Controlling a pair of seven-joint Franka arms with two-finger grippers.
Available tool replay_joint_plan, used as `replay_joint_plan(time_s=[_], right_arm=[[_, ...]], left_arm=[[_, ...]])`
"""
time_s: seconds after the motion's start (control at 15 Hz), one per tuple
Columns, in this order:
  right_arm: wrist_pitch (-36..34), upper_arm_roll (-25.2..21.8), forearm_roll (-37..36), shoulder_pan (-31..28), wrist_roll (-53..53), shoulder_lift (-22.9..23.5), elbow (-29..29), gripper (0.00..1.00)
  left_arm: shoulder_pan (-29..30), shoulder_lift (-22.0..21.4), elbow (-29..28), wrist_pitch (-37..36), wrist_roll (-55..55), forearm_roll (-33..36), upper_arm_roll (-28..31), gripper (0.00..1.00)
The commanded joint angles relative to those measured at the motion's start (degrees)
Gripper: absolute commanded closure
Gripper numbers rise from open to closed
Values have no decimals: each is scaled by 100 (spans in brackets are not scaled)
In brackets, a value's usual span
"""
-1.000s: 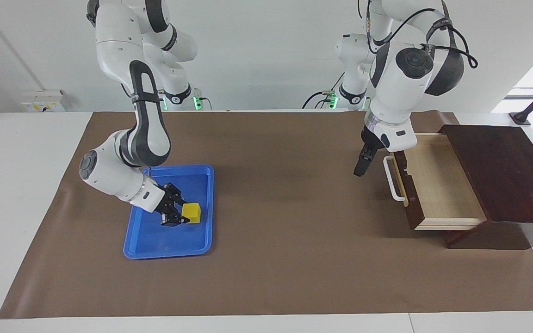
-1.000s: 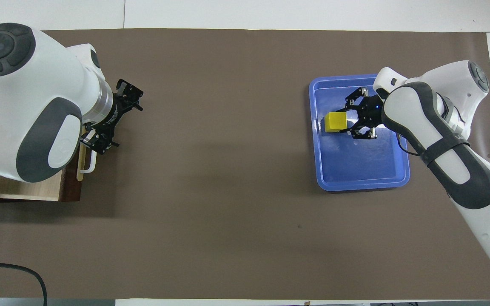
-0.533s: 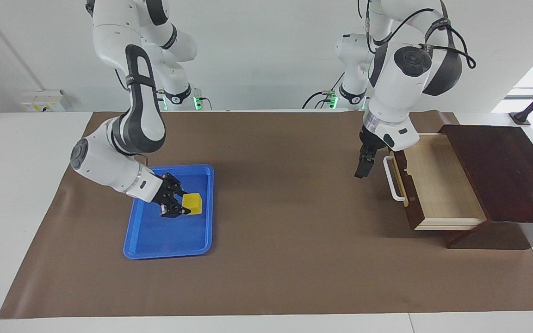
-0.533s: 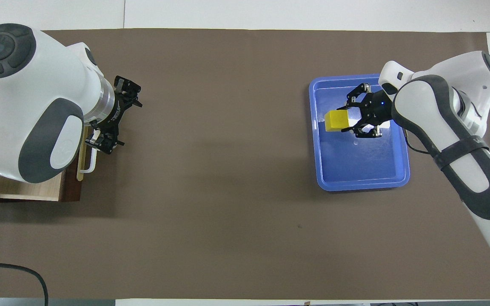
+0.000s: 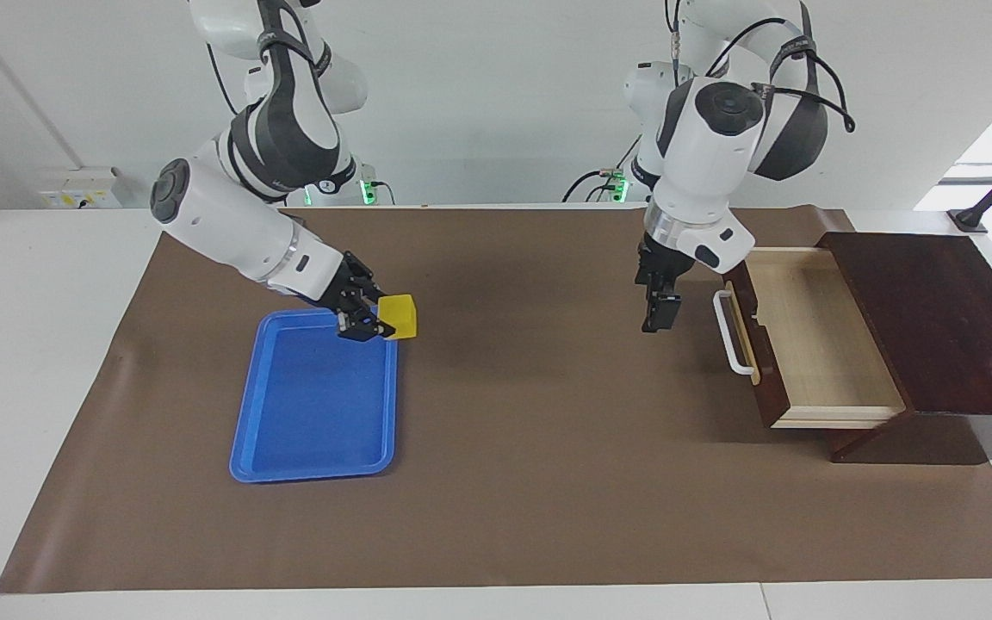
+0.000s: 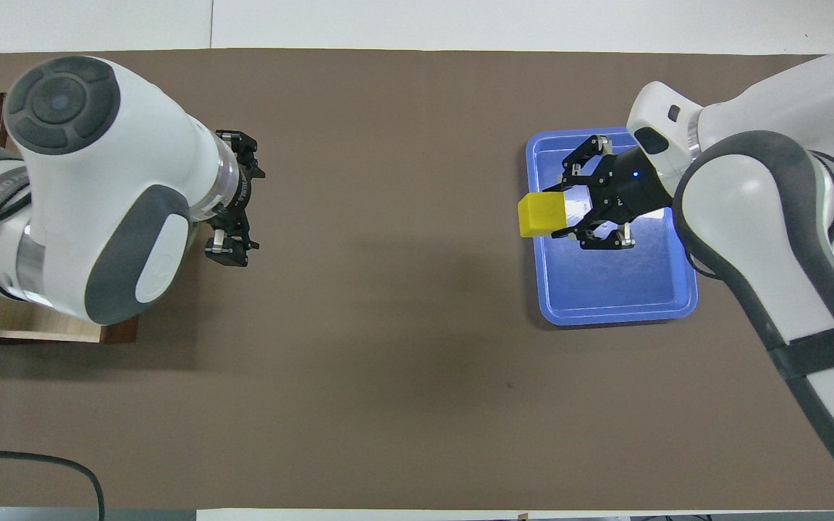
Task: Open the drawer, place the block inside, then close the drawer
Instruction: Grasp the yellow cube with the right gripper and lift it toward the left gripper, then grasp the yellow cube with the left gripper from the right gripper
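block (image 5: 399,316): pinched by right gripper (image 5: 373,325), airborne over tray (image 5: 289,448) corner
drawer (image 5: 815,340): open, empty
left gripper (image 5: 658,312): fingers parted, empty, drawer's 9 o'clock
left: carry, drop, close

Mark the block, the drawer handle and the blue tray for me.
block (image 5: 399,316), facing view, its yellow front face.
drawer handle (image 5: 731,331), facing view, middle of the white bar.
blue tray (image 5: 311,405), facing view, its bare floor.

Blue tray (image 5: 306,413) (image 6: 609,289) on brown mat (image 5: 513,482) (image 6: 359,325), toward right arm's end.
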Motion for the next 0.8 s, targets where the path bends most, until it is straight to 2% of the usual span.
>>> replay_joint_plan(time_s=[0.0, 0.33, 0.73], right_arm=[[143, 1, 65, 415, 670, 66, 133, 100], [943, -8, 39, 1206, 1480, 84, 116, 100], [1287, -8, 21, 1453, 1568, 75, 19, 100]], left_arm=[[-418, 291, 343, -266, -804, -22, 106, 0], [-927, 247, 176, 6, -1639, 22, 97, 0], [-1324, 300, 229, 410, -2186, -22, 88, 0]])
